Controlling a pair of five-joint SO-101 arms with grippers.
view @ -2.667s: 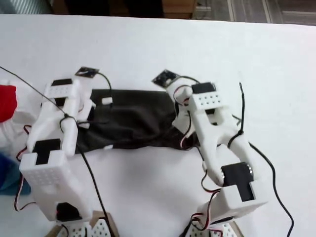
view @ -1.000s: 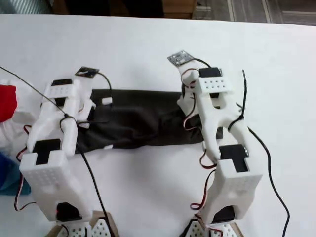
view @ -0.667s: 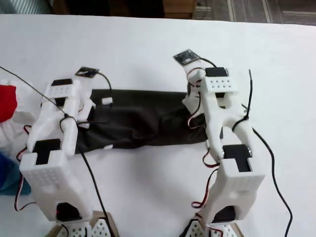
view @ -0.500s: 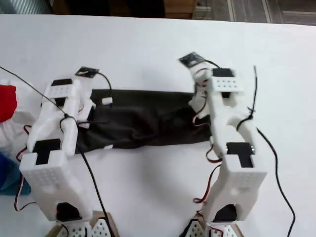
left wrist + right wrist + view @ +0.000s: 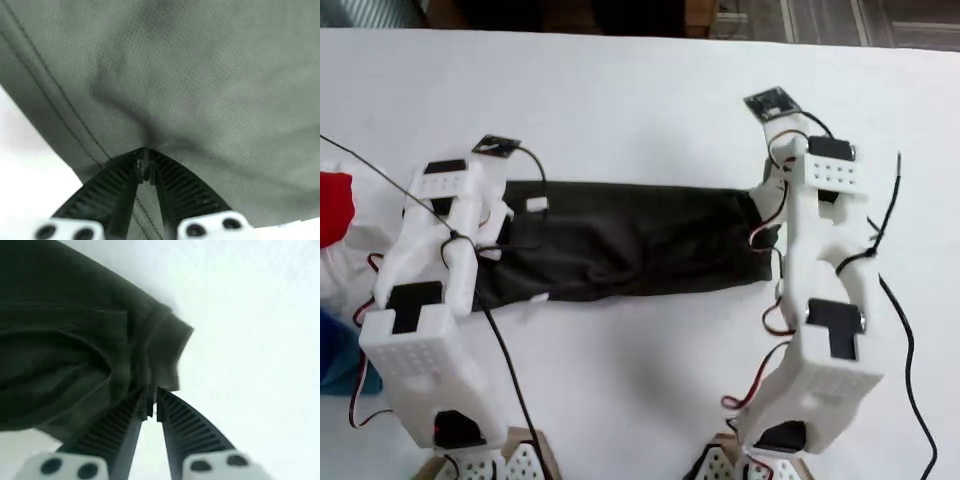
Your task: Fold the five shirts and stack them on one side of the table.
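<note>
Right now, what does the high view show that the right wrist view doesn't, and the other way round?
The high view adds the left arm and the right arm, with the dark shirt lying as a long band between them. It also shows a red cloth and a blue cloth at the table's edge beside the left arm. The right wrist view adds a close look at the right gripper, shut on the shirt's folded end, with its layered hems. Both share the dark shirt and the white table.
</note>
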